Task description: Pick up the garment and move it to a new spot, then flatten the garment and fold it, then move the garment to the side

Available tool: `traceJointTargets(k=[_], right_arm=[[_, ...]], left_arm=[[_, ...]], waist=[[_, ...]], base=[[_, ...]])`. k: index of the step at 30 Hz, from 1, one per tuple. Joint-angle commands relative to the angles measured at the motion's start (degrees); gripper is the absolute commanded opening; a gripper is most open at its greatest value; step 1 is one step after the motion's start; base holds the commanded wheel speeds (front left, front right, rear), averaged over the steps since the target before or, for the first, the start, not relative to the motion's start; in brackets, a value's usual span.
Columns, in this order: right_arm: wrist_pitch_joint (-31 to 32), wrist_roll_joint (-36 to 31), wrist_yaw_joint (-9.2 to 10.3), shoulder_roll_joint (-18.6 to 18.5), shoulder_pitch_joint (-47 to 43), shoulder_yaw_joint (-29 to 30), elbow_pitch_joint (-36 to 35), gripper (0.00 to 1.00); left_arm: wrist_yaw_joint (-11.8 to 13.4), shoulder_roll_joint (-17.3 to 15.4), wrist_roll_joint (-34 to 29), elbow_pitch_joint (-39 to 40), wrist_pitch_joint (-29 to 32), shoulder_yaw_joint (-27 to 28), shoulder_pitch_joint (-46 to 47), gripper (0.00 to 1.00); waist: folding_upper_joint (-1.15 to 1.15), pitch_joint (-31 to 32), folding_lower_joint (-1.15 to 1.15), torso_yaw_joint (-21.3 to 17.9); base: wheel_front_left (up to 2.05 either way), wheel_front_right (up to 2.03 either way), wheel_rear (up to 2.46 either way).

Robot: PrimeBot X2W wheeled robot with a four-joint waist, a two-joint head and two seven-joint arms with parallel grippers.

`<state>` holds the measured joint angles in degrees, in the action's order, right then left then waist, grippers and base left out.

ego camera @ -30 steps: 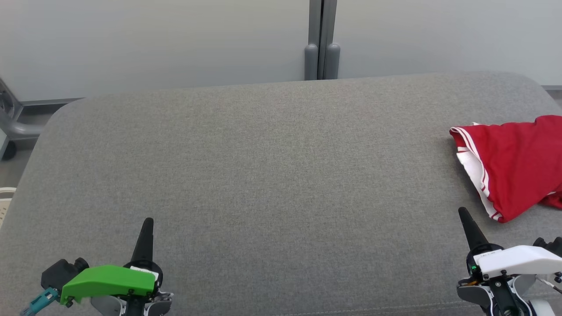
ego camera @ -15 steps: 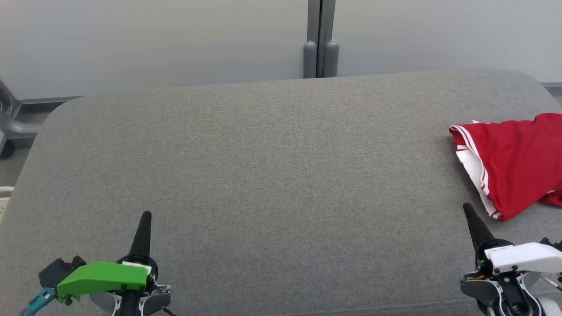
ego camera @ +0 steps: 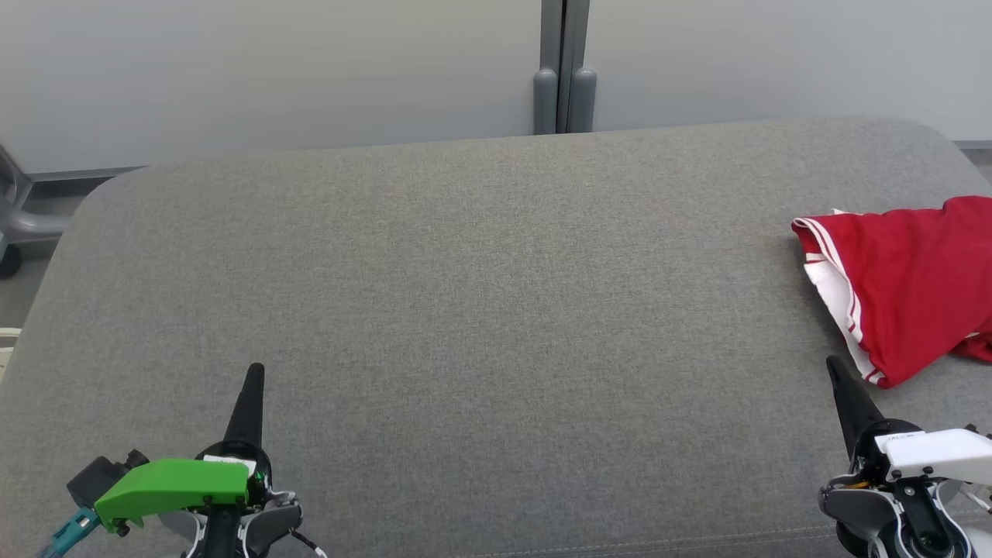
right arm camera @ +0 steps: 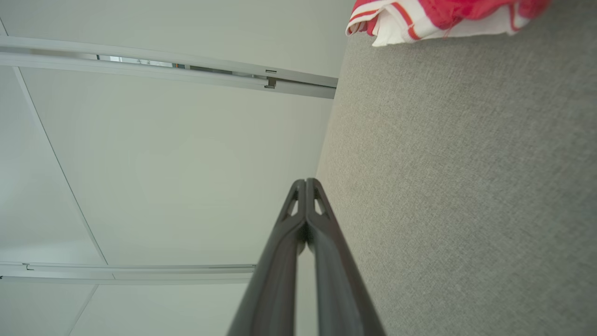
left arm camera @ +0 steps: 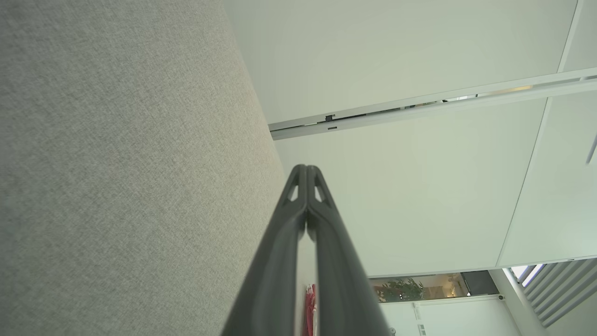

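Observation:
A red garment (ego camera: pixel 907 287) with white striped trim lies crumpled at the right edge of the grey upholstered surface (ego camera: pixel 480 310), partly cut off by the head view's border. Its hem also appears in the right wrist view as the garment (right arm camera: pixel 433 16) at the top. My right gripper (ego camera: pixel 835 366) is shut and empty, its tip just short of the garment's near corner. My left gripper (ego camera: pixel 255 372) is shut and empty at the lower left, far from the garment. Both wrist views show the fingers pressed together: left gripper (left arm camera: pixel 306 169), right gripper (right arm camera: pixel 305 182).
Pale wall panels with a grey vertical post (ego camera: pixel 564 70) stand behind the surface's far edge. A grey metal frame (ego camera: pixel 19 217) sits off the far left corner, and a pale basket rim (ego camera: pixel 6 345) at the left border.
The head camera has tilted a little, shifting the picture. Both grippers sit slightly higher in the view with their tips a little higher. The garment has not moved.

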<state>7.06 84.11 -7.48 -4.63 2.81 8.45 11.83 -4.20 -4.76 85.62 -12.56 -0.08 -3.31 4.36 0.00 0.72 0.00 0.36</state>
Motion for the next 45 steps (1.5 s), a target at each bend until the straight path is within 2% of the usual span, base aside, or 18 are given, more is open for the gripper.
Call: traceJointTargets(k=[1,26,45], right_arm=[[0.4,1.1,-0.02,-0.4,1.1,0.3,0.0,0.0],[2.4,10.6,-0.02,-0.6,1.4,2.3,0.6,0.0],[2.4,10.3,-0.02,-0.4,1.5,2.4,0.6,0.0]], left_arm=[[-0.6,0.1,0.7,0.1,0.2,0.6,1.4,0.0],[-3.5,2.0,7.7,-1.5,1.6,3.1,2.7,0.0],[-3.5,2.0,7.7,-1.4,1.6,3.0,2.6,0.0]], waist=[[0.0,0.0,0.0,0.0],[0.0,-0.7,0.0,-0.4],[0.0,-0.7,0.0,-0.4]], base=[[0.0,0.0,0.0],[0.0,0.0,0.0],[0.0,0.0,0.0]])
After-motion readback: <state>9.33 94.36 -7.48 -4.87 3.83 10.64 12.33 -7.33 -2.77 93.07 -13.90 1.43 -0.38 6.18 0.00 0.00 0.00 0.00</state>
